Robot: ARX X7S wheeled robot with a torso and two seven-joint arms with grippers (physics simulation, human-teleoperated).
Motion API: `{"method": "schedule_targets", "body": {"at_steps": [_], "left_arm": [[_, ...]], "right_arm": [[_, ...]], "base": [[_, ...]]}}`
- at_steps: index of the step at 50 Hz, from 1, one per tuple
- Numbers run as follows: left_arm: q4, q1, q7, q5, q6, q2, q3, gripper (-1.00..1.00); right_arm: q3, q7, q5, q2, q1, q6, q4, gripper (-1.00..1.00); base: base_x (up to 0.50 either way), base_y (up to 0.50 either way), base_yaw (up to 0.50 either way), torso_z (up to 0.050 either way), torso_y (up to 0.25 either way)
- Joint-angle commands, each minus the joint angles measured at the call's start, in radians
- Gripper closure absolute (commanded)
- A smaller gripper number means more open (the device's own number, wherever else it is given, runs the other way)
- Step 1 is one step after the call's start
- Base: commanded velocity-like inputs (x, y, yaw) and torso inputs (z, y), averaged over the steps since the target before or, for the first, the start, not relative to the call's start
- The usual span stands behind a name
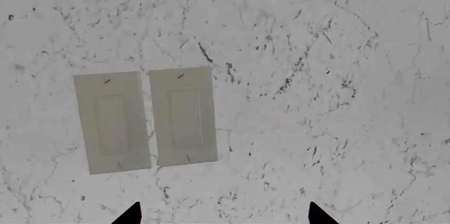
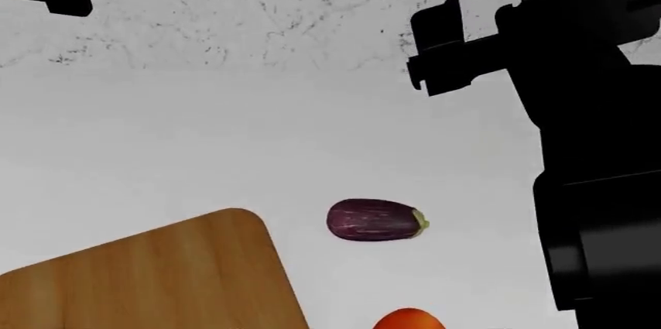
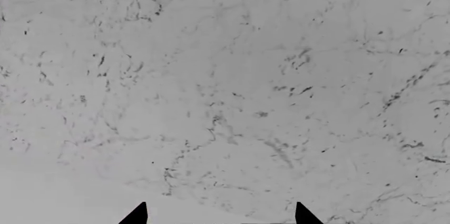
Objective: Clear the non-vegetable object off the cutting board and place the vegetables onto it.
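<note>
Both claws look spread with nothing between them: our left (image 1: 221, 214) faces two wall switches (image 1: 146, 120), right (image 3: 219, 213) bare marble. Eggplant (image 2: 374, 220), tomato (image 2: 409, 319) and board (image 2: 155, 279) sit well below them.

Both grippers up (jaws apart) — empty.

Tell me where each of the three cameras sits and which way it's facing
Head view: on the head, looking down at the white counter, light-brown wooden cutting board, oval purple eggplant; black right arm shows.
Left wrist view: faces the marbled wall with two beige switch plates; hand tips show.
Right wrist view: faces bare marbled wall; hand tips show.
Shared: all three show that wall.
</note>
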Motion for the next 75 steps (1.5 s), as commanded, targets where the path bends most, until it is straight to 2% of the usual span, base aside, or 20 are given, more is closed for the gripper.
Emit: {"method": "schedule_targets", "body": {"at_steps": [1, 9, 11, 16, 20, 24, 33, 50, 59, 75], "left_arm": [[-0.003, 0.006, 0.0, -0.004, 0.009, -0.002, 0.002, -1.0], [-0.006, 0.021, 0.0, -0.006, 0.018, -0.004, 0.002, -1.0], [-0.003, 0.025, -0.001, -0.007, 0.017, -0.006, 0.001, -1.0], [0.004, 0.026, -0.003, -0.011, 0.011, -0.008, -0.001, -1.0], [0.013, 0.029, -0.006, -0.014, 0.006, -0.009, -0.003, -1.0], [0.02, 0.023, -0.008, -0.022, -0.007, -0.007, -0.005, -1.0], [0.013, 0.018, -0.004, -0.024, 0.001, -0.013, -0.002, -1.0], [-0.002, 0.001, -0.003, -0.027, 0.008, -0.01, 0.014, -1.0], [-0.005, 0.013, -0.003, -0.027, 0.02, -0.017, 0.015, -1.0], [0.001, 0.023, -0.007, -0.03, 0.029, -0.028, 0.013, -1.0]], "right_arm": [[-0.023, -0.022, 0.021, 0.021, -0.005, 0.039, -0.055, -1.0], [-0.047, -0.112, 0.11, 0.063, 0.04, 0.205, -0.174, -1.0], [-0.061, -0.104, 0.184, 0.084, 0.06, 0.243, -0.193, -1.0], [-0.085, 0.339, 0.817, 0.199, 0.171, 0.242, -0.124, -1.0], [-0.171, 0.537, 1.134, 0.261, 0.262, 0.241, -0.088, -1.0], [-0.255, 0.702, 1.408, 0.279, 0.357, 0.235, -0.051, -1.0], [-0.441, 0.884, 1.787, 0.289, 0.507, 0.193, 0.019, -1.0], [-0.657, 0.957, 2.115, 0.237, 0.682, 0.127, 0.02, -1.0], [-0.711, 0.941, 2.186, 0.193, 0.735, 0.118, 0.018, -1.0], [-0.762, 0.911, 2.224, 0.146, 0.724, 0.113, -0.031, -1.0]], "base": [[0.0, 0.0, 0.0, 0.0, 0.0], [0.0, 0.0, 0.0, 0.0, 0.0], [0.0, 0.0, 0.0, 0.0, 0.0], [0.0, 0.0, 0.0, 0.0, 0.0], [0.0, 0.0, 0.0, 0.0, 0.0], [0.0, 0.0, 0.0, 0.0, 0.0], [0.0, 0.0, 0.0, 0.0, 0.0], [0.0, 0.0, 0.0, 0.0, 0.0], [0.0, 0.0, 0.0, 0.0, 0.0], [0.0, 0.0, 0.0, 0.0, 0.0]]}}
